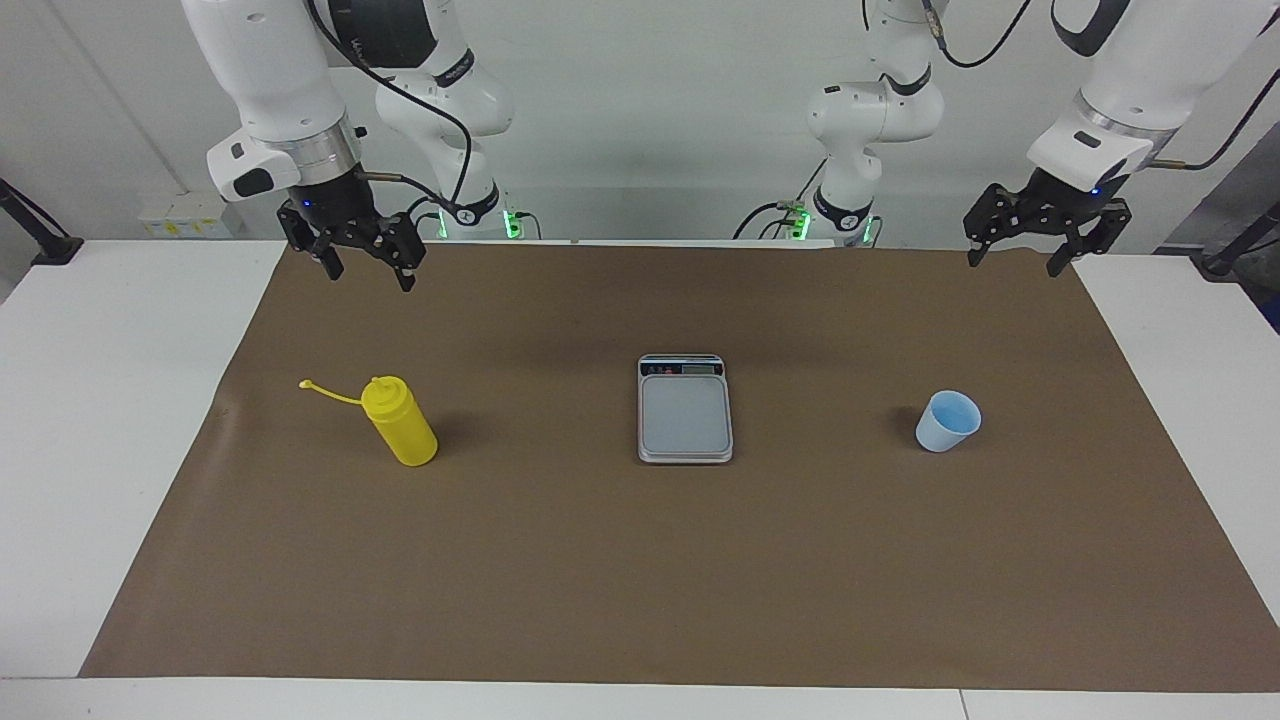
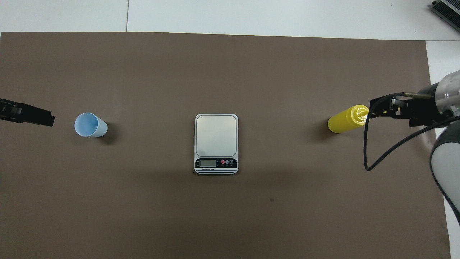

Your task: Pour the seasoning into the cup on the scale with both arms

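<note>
From the facing camera, the scale (image 1: pixel 685 408) sits mid-mat with the seasoning (image 1: pixel 400 421) toward the right arm's end and the cup (image 1: pixel 947 421) toward the left arm's end, while the right gripper (image 1: pixel 366 268) and left gripper (image 1: pixel 1018 254) hang up high, both spread and holding nothing. Overhead it's the same lineup: cup (image 2: pixel 90 125), scale (image 2: pixel 216 143), seasoning (image 2: pixel 348 118), all well apart, with the left gripper (image 2: pixel 43 118) poking in beside the cup and the right gripper (image 2: pixel 381 109) over the bottle's cap end.

Scale (image 1: pixel 685 410) display digits unreadable; bottle's cap strap (image 1: pixel 330 392) hidden overhead.

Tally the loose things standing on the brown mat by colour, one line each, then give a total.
Yellow: 1, the squeeze bottle
Pale blue: 1, the cup
Silver-grey: 1, the scale
Total: 3
</note>
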Tool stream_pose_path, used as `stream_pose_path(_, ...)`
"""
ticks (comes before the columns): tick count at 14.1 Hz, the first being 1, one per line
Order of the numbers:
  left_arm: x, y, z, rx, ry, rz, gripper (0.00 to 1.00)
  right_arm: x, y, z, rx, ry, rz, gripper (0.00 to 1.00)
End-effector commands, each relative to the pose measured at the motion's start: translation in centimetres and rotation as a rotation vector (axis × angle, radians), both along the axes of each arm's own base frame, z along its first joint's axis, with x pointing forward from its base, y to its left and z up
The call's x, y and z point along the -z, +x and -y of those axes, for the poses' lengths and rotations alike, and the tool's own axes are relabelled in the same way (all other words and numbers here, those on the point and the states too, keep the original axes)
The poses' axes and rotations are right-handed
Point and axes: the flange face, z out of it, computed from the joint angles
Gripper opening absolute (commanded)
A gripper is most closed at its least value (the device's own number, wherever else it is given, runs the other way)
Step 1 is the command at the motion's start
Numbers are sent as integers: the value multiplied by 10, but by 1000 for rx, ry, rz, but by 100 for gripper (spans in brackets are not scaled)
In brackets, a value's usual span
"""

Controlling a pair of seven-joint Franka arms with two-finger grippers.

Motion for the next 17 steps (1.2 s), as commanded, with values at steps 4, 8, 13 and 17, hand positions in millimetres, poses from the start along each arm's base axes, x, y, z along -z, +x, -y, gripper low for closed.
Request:
stream_pose_path(4,3,-7,0,14,12,12,100,-1,-6,3,21,0,-9,100)
stream_pose_path(8,2,-7,-2,11,12,15,100,-2,-6,3,21,0,-6,100)
stream_pose_path(13,2,-5,-7,5,11,24,100,-1,-6,3,21,0,-9,100)
stream_pose_path(17,11,-1,-14,-7,10,35,100,-2,-6,3,21,0,-8,100)
